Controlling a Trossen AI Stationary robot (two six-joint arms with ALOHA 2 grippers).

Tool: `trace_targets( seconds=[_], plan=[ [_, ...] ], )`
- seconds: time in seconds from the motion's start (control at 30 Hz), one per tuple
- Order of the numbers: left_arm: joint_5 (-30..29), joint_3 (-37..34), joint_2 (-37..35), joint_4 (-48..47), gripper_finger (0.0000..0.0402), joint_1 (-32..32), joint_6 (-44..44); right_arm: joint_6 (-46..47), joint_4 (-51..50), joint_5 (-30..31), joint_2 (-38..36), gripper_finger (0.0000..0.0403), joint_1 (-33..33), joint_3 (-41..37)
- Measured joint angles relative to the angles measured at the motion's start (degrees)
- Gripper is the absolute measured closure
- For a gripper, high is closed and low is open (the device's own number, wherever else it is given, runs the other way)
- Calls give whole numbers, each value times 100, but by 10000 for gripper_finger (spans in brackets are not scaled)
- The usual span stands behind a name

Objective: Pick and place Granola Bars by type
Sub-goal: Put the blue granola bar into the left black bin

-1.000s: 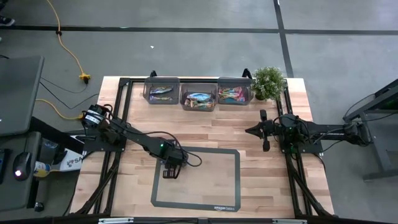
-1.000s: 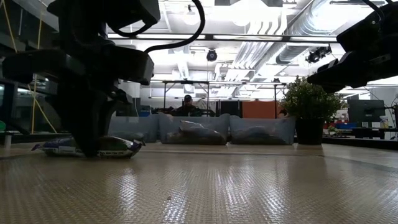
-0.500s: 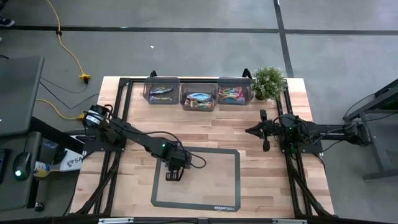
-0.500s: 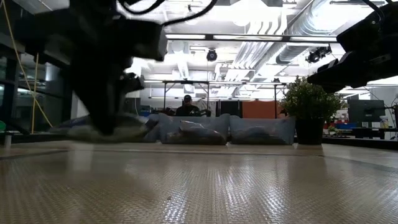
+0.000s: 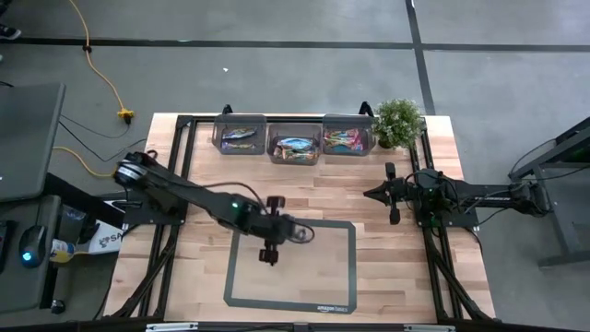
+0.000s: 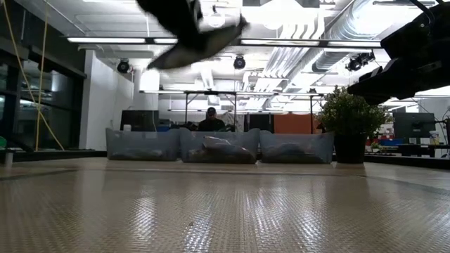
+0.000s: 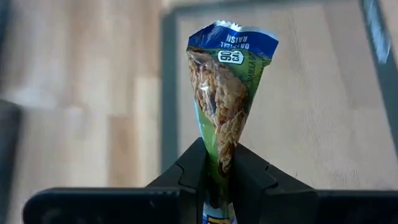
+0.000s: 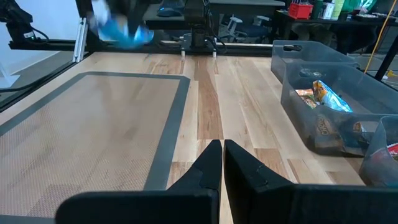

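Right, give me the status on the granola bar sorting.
Done: the three bins at the table's far edge already hold wrapped bars.
In hand: the left gripper is shut on a blue-topped oatmeal raisin bar, lifted above the mat.
Left: that bar has to reach its bin; no other loose bars show on the mat. The right gripper waits shut, at the table's right side.

Your left end effector (image 7: 219, 180) is black, pinching a granola bar (image 7: 227, 102) with a blue top, green side and clear window on tan oats. The counter (image 5: 387, 277) is pale wood; its mat (image 5: 304, 263) is beige, grey-bordered. The bins (image 5: 293, 136) are clear grey.
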Motion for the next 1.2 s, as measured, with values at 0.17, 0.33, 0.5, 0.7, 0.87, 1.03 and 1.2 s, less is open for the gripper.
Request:
trace_targets(
  seconds=[0.17,0.33,0.5,0.7,0.87,1.03,1.2],
  plan=[
    [-310,22,-922,-140,351,262,62,-2,-8,0,-3,402,-2,-2],
    [-446,24,-1974,-212,351,582,48,-2,0,2,-2,402,-2,0],
    [-767,24,-2923,-296,351,771,167,-2,-1,2,0,402,-2,-2],
    [-1318,-35,-4015,-291,351,775,251,-2,0,2,0,402,-2,-1],
    [-1932,-312,-4909,-228,351,779,270,-2,-2,2,0,402,-2,-2],
    [-2772,-674,-5582,0,351,779,360,-2,-2,2,0,402,-2,0],
    [-3882,-1000,-5969,127,351,779,428,-2,-2,1,0,402,-1,-1]
  ],
)
